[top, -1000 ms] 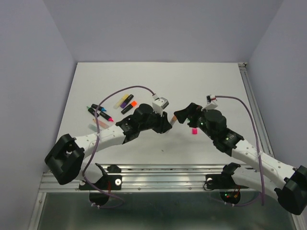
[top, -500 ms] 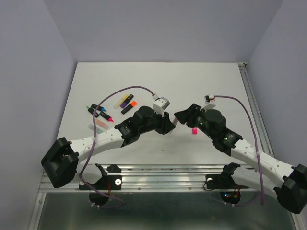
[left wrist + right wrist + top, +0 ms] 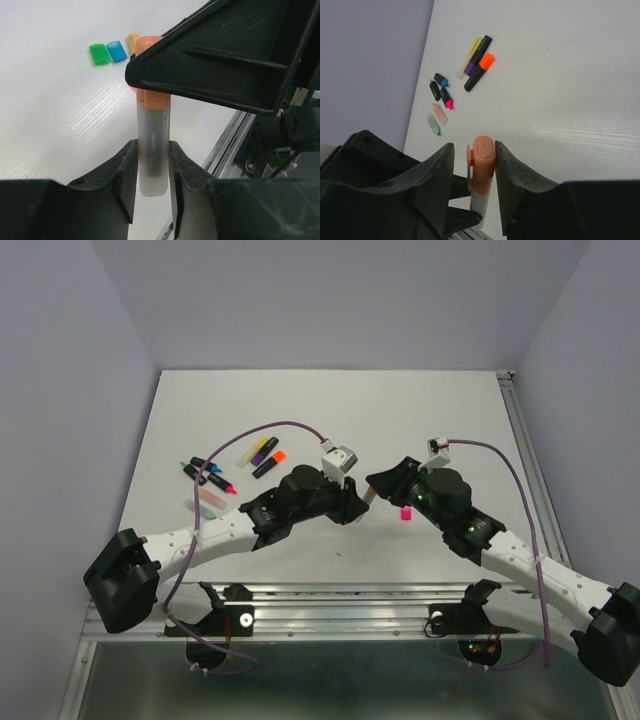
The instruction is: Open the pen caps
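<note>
A frosted pale pen (image 3: 153,150) hangs above the table between the two arms, and my left gripper (image 3: 152,165) is shut on its body. Its peach pen cap (image 3: 482,167) sits between the fingers of my right gripper (image 3: 475,150), which have closed in on it: one finger presses its side, the other lies close by the clip. From above, the left gripper (image 3: 352,502) and right gripper (image 3: 378,485) meet tip to tip over the table's middle. Loose pen caps lie on the table: green (image 3: 99,53), blue (image 3: 116,51), yellow (image 3: 132,39) and pink (image 3: 404,513).
Several pens lie at the table's left: a black one with an orange cap (image 3: 480,70), a capped yellow one (image 3: 248,452), and a cluster of uncapped black and pale ones (image 3: 213,480). The metal rail (image 3: 330,600) runs along the near edge.
My right gripper's fingers have closed from wide apart onto the peach cap. Both grippers shifted slightly forward and right; the left one kept its hold on the pen.
</note>
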Available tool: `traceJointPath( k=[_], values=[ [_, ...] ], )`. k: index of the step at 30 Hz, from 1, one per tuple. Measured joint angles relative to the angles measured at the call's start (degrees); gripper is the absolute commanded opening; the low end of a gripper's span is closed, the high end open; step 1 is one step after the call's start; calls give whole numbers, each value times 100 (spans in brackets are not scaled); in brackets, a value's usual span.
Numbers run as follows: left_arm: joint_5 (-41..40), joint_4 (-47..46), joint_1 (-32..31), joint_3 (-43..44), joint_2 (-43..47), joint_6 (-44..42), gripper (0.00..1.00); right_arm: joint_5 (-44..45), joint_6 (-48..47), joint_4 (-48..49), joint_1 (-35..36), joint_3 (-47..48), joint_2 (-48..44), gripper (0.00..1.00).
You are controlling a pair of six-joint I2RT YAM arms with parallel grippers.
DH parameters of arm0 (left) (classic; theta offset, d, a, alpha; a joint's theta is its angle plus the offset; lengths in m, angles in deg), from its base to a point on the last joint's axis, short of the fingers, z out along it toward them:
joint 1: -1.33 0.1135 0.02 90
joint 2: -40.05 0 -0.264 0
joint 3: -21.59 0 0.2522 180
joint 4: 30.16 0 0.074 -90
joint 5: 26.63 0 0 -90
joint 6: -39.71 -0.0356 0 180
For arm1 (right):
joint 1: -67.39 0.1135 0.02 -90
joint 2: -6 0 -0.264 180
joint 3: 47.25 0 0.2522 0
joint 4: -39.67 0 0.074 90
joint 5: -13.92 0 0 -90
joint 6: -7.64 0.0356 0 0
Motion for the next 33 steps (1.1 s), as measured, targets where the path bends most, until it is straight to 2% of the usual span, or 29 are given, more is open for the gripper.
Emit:
traceJointPath(
  k=[5,7,9,11,14,24,33],
  values=[
    [-33,-2,-37,0,46,-2,0,0,66,-11,0,0,0,13],
    [-37,2,-39,0,46,0,0,0,96,-31,0,0,0,6],
    [-44,4,-50,0,46,2,22,0,116,-39,0,0,-2,1],
    [-42,4,-55,0,46,4,49,2,136,-44,0,0,-11,1],
    [-28,2,-68,0,46,24,62,-2,177,-74,0,0,-44,1],
    [155,-9,-107,9,46,24,67,-380,212,20,0,-13,-79,1],
    [1071,-610,-90,-363,518,295,69,-1451,-83,837,-2,-210,-195,1]
  ],
)
